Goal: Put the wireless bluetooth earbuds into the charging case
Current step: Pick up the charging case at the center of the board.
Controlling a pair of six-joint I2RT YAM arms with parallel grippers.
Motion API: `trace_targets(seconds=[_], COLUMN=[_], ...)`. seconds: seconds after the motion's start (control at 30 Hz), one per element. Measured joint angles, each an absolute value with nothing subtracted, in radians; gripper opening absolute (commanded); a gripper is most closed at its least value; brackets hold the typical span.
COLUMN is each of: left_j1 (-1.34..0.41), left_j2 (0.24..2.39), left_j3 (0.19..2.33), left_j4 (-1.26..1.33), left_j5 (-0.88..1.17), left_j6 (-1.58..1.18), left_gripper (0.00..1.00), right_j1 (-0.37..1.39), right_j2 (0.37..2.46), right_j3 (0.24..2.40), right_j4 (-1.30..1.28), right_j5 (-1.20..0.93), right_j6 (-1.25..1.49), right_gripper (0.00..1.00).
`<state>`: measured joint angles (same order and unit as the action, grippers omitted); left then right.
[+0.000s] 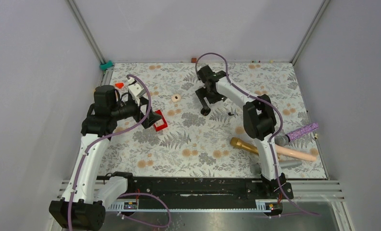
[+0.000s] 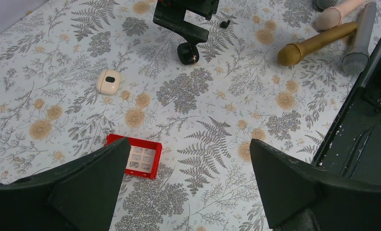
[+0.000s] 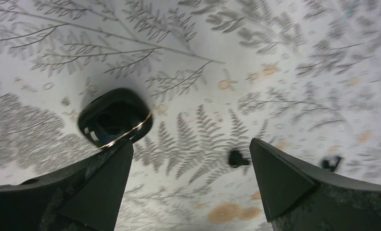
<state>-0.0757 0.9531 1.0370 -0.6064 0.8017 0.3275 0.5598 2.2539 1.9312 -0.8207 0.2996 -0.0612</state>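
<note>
Hovering my spread, empty right gripper [image 3: 191,142] by the closed black oval charging case [image 3: 115,118], I see two tiny black earbuds [image 3: 236,158] lying loose nearby. My left gripper [image 2: 189,140] hangs released, well clear.

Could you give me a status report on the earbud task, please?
Left gripper open, above small red plastic compartment box. Right gripper open, beside closed black charging case. Two tiny black earbuds loose on floral cloth, not in case. Nothing between them.

text: none legible — labels: none — numbers: none
</note>
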Motion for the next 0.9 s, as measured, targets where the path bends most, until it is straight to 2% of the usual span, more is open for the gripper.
trace_targets(seconds=[0.13,0.33,0.9], left_j1=[-0.075,-0.073,-0.071], left_j2=[0.953,0.953,0.97], left_j3=[1.037,1.037,1.037], left_j4=[-0.606,-0.606,-0.604], left_j5=[0.807,0.813,0.821], left_j6=[0.324,0.321,0.321], left_gripper=[0.99,0.99,0.98], right_j1=[0.517,0.491,0.497], right_j2=[2.226,2.154,2.228], right_j3=[1.891,1.758,1.821], right_j4=[-0.838,-0.813,-0.775], right_j5=[0.104,-0.071,-0.232], right_j6=[0.058,0.203,0.331], right_gripper=[1.0,1.0,0.99])
